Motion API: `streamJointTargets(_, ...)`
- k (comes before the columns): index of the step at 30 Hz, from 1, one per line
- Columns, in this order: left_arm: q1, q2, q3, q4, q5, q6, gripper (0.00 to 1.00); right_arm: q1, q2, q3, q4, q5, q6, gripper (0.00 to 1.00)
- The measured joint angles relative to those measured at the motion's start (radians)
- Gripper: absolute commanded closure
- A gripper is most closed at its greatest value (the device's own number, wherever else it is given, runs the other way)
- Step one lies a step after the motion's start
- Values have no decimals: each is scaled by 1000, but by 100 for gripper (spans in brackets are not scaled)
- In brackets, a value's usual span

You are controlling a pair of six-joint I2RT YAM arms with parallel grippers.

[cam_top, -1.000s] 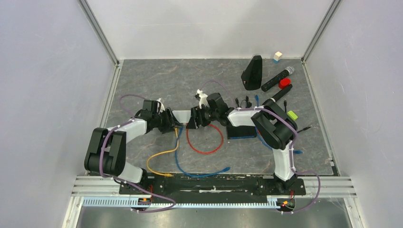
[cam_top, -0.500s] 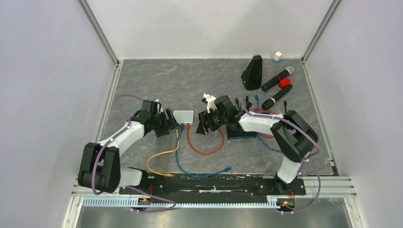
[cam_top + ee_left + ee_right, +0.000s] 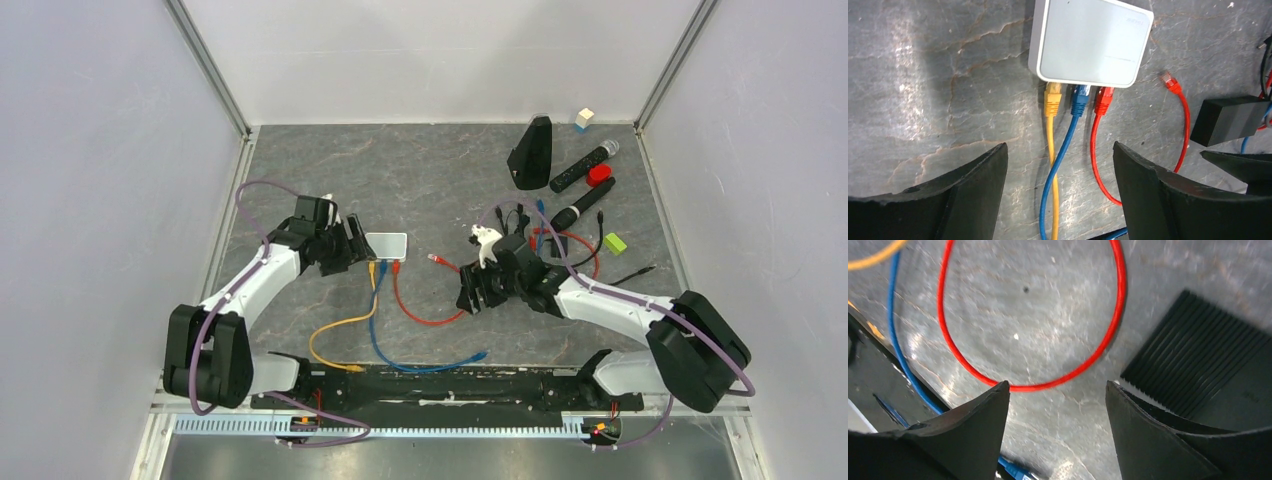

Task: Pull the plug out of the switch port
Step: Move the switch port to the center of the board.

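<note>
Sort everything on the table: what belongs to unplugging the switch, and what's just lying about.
Job: white square plastic switch; yellow cable plug; blue cable plug; red cable plug; loose red plug.
Lying about: black wedge-shaped stand; black stick microphones; red round cap; green block; black ribbed box.

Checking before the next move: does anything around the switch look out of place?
One loose red plug lies on the table right of the switch, connected to nothing. The yellow plug, blue plug and a second red plug sit in its ports. Nothing looks damaged.

Overhead, two wrist close-ups; common red cable (image 3: 1033,388)
</note>
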Motion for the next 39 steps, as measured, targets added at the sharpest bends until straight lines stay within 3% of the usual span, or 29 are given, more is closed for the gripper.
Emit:
streamJointTargets(9, 0, -110, -21, -101, -44, 0, 16, 0, 18, -52, -37, 10, 8, 27)
streamJointTargets(18, 0, -140, -42, -132, -62, 0, 14, -3, 136, 58, -31, 53, -31, 28)
streamJointTargets(28, 0, -210, -62, -222, -95, 0, 12, -3, 55, 60, -41, 10, -50, 27)
streamJointTargets(39, 0, -207, 202, -593, -65, 82, 11, -3, 22, 133, -72, -48, -60, 26)
